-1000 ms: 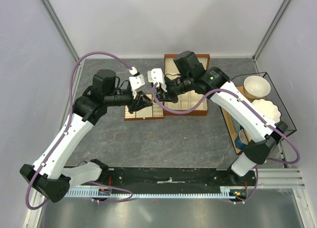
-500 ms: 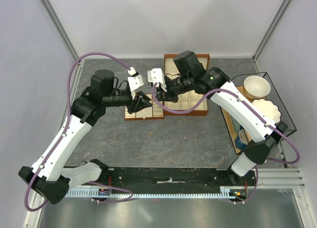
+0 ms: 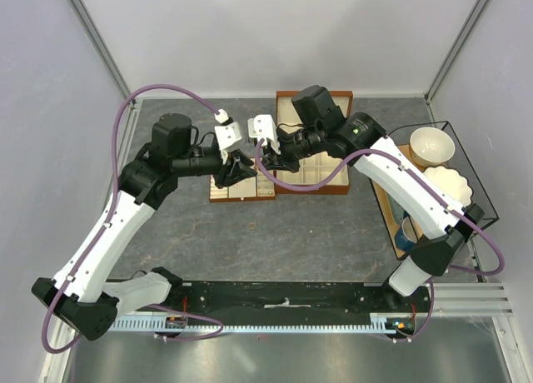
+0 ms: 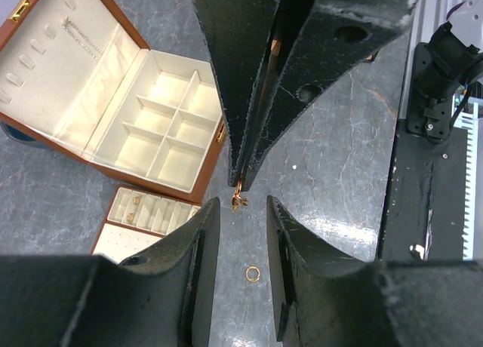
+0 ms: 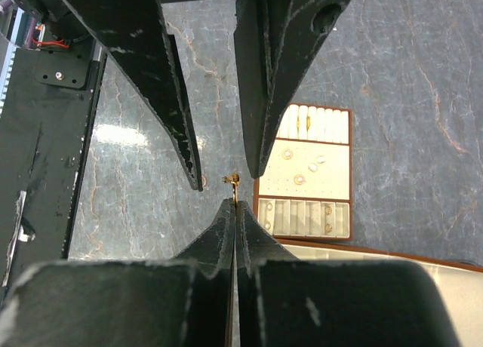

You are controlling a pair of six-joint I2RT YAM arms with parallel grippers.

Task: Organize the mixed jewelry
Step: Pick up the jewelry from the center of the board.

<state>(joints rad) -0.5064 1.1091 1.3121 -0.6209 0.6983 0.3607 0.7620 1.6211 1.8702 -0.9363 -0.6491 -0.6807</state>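
Jewelry piece — pinched in right gripper, between left gripper fingers

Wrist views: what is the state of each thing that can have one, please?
Left end effector: open, empty.
Right end effector: shut on a small gold piece.
Gold ring: loose on the table.
Wooden box: open, lid back, compartments look empty.
Slotted tray: flat on the table, a few small loops in it.

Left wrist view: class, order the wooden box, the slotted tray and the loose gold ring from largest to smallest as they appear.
1. wooden box
2. slotted tray, only partly visible
3. gold ring, by far the smallest
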